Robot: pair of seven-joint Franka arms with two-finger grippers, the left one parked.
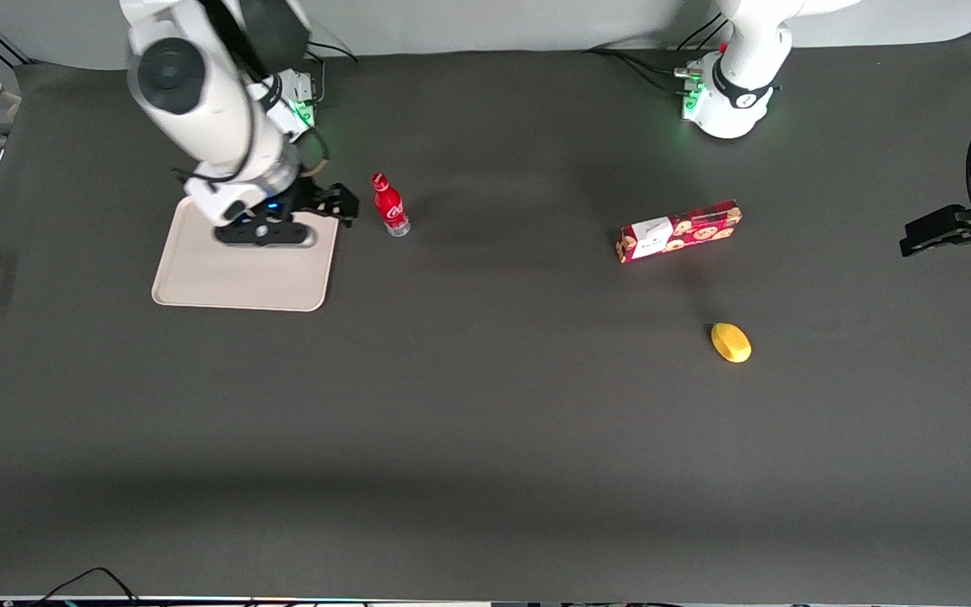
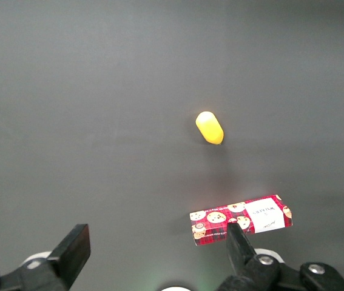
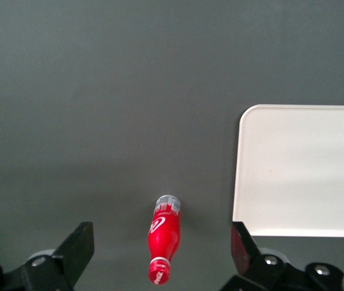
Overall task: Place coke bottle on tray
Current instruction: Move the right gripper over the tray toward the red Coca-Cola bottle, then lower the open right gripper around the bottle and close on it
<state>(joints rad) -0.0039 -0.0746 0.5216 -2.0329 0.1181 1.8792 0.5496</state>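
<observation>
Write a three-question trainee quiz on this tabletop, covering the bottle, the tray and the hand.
1. True or false: the coke bottle stands on the tray.
2. The hand is: A) shut on the bottle, B) open with nothing between its fingers, C) out of view.
3. Which lies nearer the front camera, the cookie box or the yellow fruit?

Key: 1 false, it stands on the table beside the tray; 2 B; 3 the yellow fruit.

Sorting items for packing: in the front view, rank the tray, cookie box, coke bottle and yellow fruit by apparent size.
1. tray
2. cookie box
3. coke bottle
4. yellow fruit, close to the bottle

The gripper hangs over the tray.
</observation>
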